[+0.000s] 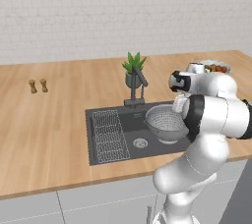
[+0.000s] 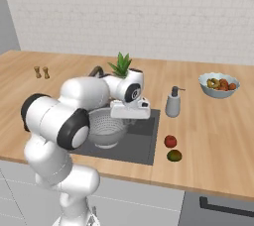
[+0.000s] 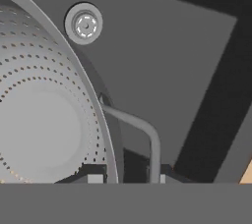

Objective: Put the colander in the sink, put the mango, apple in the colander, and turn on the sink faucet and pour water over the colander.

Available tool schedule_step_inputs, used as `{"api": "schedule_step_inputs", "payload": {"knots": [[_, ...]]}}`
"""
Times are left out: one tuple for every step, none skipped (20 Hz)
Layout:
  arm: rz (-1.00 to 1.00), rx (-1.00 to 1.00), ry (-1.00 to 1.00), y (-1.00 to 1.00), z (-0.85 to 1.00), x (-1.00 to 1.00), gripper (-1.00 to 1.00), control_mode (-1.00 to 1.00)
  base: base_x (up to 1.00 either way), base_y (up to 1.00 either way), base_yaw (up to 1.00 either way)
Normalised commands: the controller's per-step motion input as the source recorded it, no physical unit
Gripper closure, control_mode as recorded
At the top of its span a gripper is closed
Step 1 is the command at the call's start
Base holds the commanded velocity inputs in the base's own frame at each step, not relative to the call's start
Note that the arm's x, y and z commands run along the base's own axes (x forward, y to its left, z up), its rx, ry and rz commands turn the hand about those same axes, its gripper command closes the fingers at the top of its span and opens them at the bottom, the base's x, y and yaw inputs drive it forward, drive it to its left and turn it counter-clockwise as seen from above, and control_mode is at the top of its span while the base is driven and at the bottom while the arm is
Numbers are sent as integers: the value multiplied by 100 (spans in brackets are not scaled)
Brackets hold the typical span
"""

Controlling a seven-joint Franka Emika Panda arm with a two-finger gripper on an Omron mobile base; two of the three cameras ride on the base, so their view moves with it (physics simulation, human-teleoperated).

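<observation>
Gripper [image 3: 128,179] clamping colander [image 1: 166,122] loop handle, jaws closed on it, lowering into sink [image 1: 110,115]. Advice: settle flat near drain [image 3: 84,23] before releasing.

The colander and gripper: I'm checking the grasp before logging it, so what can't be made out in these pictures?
- Gripper on the colander: left base view, hidden behind the arm's own body.
- Finger tips: hand view, cut off at the bottom edge beside the colander's loop handle.
- Fruit in the pale bowl: right base view, too small to name.
- Faucet setting: left base view, too small.
</observation>
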Motion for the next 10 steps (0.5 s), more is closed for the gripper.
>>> {"api": "schedule_step_inputs", "payload": {"knots": [[7,21,0,0,-42,63,100,-100,0,0,0],[7,23,0,0,-40,62,100,-100,0,0,0],[6,25,2,0,-42,63,100,-100,0,0,0],[3,26,1,0,-37,68,100,-100,0,0,0],[1,25,1,3,-37,70,100,-100,0,0,0],[0,25,1,2,-32,71,100,-100,0,0,0],[0,25,6,0,-34,71,100,-100,0,0,0],[0,22,8,0,-32,68,100,-100,0,0,0],[0,19,9,5,-38,64,100,-100,0,0,0],[0,12,15,9,-42,41,100,-100,0,0,0]]}}
